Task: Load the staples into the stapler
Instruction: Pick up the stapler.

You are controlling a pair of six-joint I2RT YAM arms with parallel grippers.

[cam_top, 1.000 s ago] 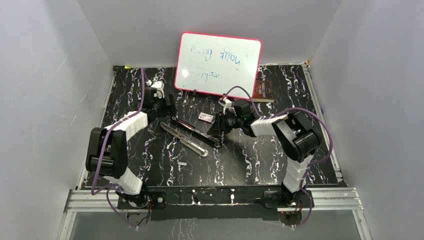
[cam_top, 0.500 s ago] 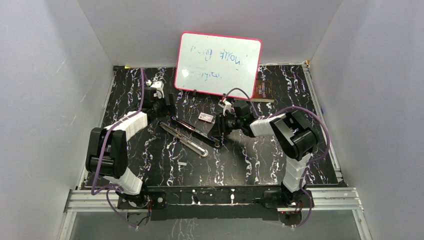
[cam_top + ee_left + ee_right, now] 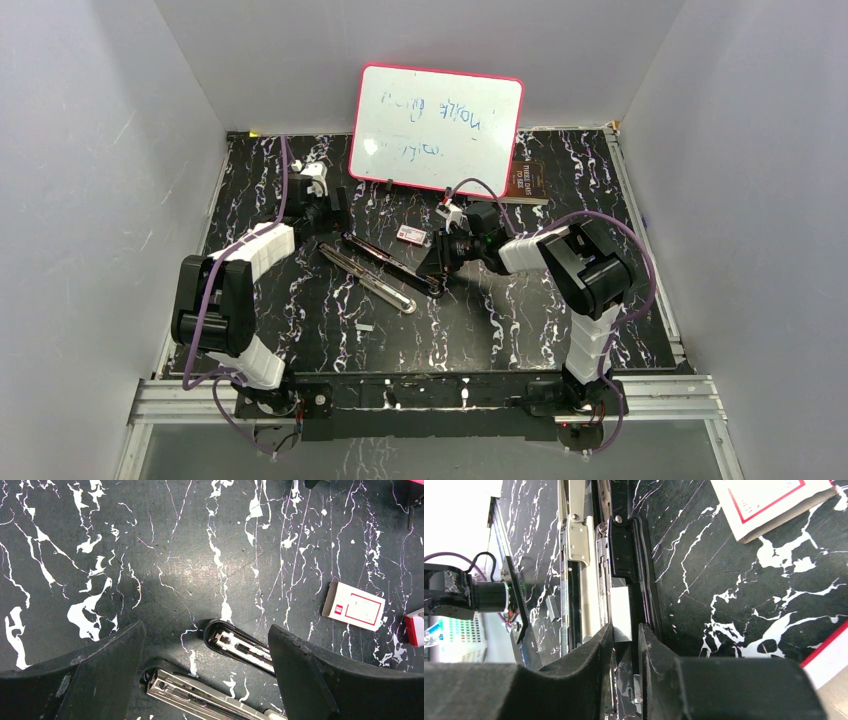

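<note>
Our right gripper (image 3: 438, 268) has edged slightly nearer the stapler (image 3: 372, 280), which lies open, so we judge seating is close. Our left gripper (image 3: 205, 630) stands wide open astride the stapler's far ends. A white box (image 3: 356, 607) lies beside, blocking nothing. The right gripper pinches the staples (image 3: 622, 615) beside the stapler's inner rail.

overhead view, two close wrist views (stapler (image 3: 368, 279) shared)

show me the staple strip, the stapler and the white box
staple strip (image 3: 622, 611), right wrist view, middle of its exposed face
stapler (image 3: 236, 643), left wrist view, open end of its black half
white box (image 3: 356, 611), left wrist view, centre of its top
</note>
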